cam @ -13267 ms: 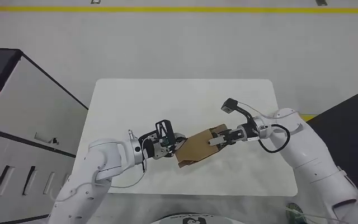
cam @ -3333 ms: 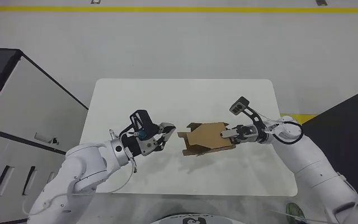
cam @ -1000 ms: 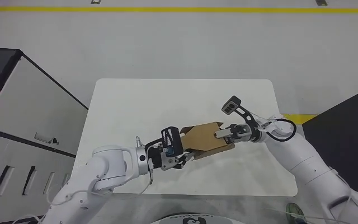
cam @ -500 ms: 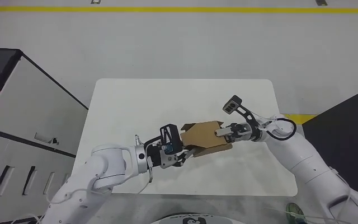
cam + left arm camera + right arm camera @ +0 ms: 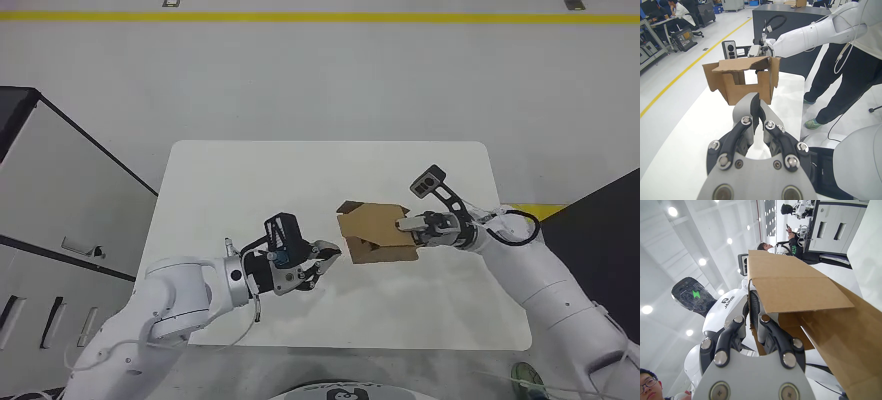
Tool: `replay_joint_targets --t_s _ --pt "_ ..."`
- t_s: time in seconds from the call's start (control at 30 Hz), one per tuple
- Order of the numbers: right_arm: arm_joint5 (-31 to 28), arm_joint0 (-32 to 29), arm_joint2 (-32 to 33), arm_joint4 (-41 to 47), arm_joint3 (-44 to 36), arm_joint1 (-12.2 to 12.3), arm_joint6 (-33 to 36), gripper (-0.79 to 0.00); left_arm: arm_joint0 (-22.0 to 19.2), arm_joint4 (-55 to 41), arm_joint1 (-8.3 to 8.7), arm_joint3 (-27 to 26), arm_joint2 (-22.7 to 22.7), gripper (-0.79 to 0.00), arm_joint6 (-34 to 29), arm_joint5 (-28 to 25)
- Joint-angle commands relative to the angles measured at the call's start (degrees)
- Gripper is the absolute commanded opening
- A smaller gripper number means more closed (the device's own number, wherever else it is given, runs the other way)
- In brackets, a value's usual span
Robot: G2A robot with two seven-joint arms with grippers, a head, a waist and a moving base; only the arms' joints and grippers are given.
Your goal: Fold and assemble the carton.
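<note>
Carton [image 5: 375, 238] [image 5: 745, 91] [image 5: 791, 291]: part-erected, lying between the two grippers, long axis roughly from one to the other.

Right gripper [image 5: 402, 226] [image 5: 750, 313]: at the carton's one end, fingers clamped on a wall panel there.

Left gripper [image 5: 333, 256] [image 5: 756, 97]: just off the carton's opposite, open flapped end, not touching it. Fingers drawn together, holding nothing.

Judgement: the left arm is free for the flaps.
</note>
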Motion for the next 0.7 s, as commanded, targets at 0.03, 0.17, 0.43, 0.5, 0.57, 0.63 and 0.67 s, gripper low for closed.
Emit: replay_joint_targets --t_s 0.03,0.17,0.43,0.5,0.57,0.63,0.67 --pt "-0.14 0.04 0.59 0.87 1.56 -0.44 -0.18 -0.785 1.03 0.01 0.16 -1.19 -0.85 -0.785 0.42 -0.46" --pt "-0.03 0.28 0.90 0.45 2.55 -1.02 -2.06 -0.785 1.80 0.63 0.29 -3.08 -1.01 -0.785 0.65 -1.18" --pt "-0.46 0.27 1.26 -3.24 1.62 -1.77 -1.82 -0.785 0.90 0.88 0.22 -2.61 0.55 -0.785 0.51 -1.35" --pt "-0.73 0.15 1.43 -4.26 1.41 -1.89 -1.60 -0.785 0.54 0.75 0.19 -2.45 0.82 -0.785 0.46 -1.24" --pt "-0.92 0.00 1.55 -5.05 0.99 -2.00 -0.92 -0.785 0.32 0.62 0.18 -2.06 1.18 -0.785 0.25 -1.17" --pt "-0.63 -0.18 1.85 -5.77 0.27 -2.10 -0.63 -0.785 0.02 0.57 0.16 -1.61 1.56 -0.785 0.00 -1.15" --pt "-0.50 -0.33 2.07 -6.20 -0.09 -2.14 -0.50 -0.785 -0.11 0.46 0.14 -1.45 1.74 -0.785 -0.01 -1.10"
